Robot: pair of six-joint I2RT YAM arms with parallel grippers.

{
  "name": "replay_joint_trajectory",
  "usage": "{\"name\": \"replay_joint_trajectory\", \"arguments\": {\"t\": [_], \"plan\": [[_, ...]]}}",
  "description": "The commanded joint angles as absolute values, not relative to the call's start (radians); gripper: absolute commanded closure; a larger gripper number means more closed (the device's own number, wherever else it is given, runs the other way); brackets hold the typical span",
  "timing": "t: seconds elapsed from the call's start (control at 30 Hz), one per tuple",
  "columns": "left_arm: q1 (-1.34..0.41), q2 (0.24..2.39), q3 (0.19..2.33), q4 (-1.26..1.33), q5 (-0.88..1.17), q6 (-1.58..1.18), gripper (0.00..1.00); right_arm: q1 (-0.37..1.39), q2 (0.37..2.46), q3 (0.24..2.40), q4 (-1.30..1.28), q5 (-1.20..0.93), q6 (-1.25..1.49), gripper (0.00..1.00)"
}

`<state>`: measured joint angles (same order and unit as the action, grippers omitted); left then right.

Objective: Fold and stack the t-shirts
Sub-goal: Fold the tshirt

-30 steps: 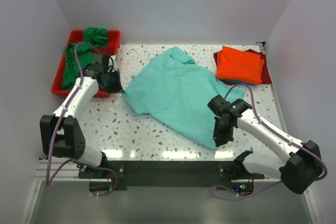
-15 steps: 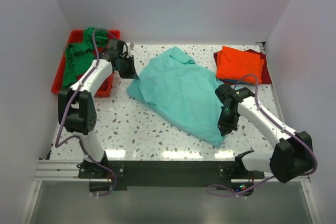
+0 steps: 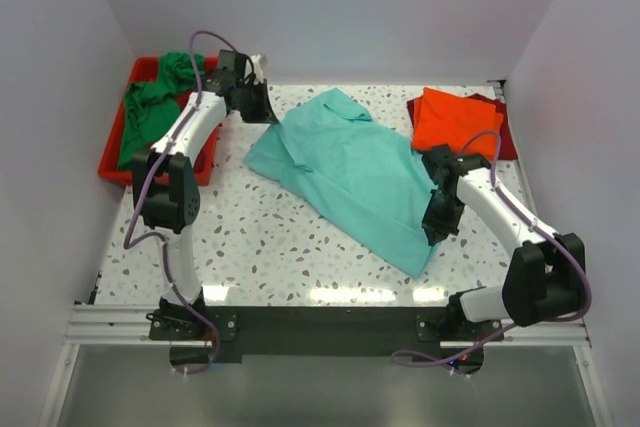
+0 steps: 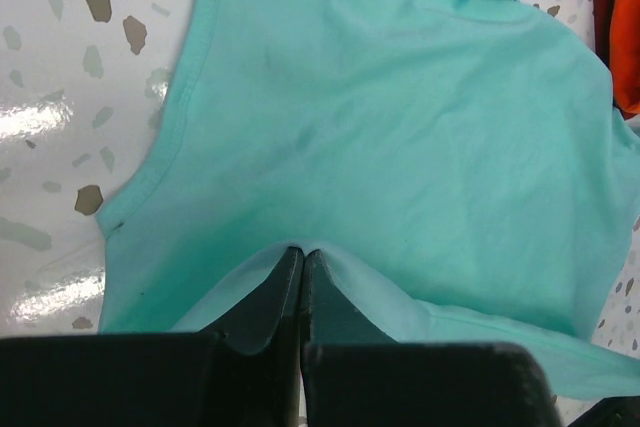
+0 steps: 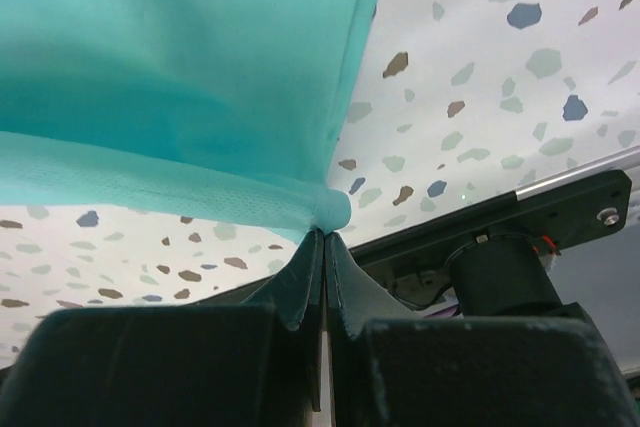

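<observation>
The left hand (image 3: 264, 109) and right hand (image 3: 435, 232) each clamp an opposite edge of the teal shirt (image 3: 350, 172), which lies mid-surface (image 3: 260, 237), and carry the held cloth over the rest to fold it.

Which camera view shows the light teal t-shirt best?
Top external view: nearly the whole light teal t-shirt shows, with both held ends. Left wrist view shows most but not all of the shirt; right wrist view only a pinched hem.
</observation>
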<state>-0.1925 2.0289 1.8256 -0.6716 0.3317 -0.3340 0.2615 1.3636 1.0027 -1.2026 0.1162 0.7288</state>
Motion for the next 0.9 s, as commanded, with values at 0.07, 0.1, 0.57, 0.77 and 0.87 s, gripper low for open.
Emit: {"name": "replay_joint_trajectory", "arguments": {"t": [0.07,0.1,0.57,0.77,0.87], "plan": [[-0.210,2.074,1.898,-0.608,0.396,-0.345,1.00,0.216,1.423,1.087,-1.154,0.135,0.692,1.00],[-0.213,2.085,1.901,-0.600,0.402,-0.344,1.00,0.215,1.433,1.094,-1.151,0.135,0.690,1.00],[-0.250,2.198,2.037,-0.546,0.400,-0.356,1.00,0.166,1.480,1.137,-1.167,0.169,0.667,1.00],[-0.253,2.221,2.049,-0.515,0.399,-0.368,1.00,0.143,1.491,1.138,-1.161,0.173,0.657,1.00],[-0.258,2.249,2.063,-0.517,0.407,-0.364,1.00,0.137,1.508,1.143,-1.154,0.175,0.652,1.00]]}}
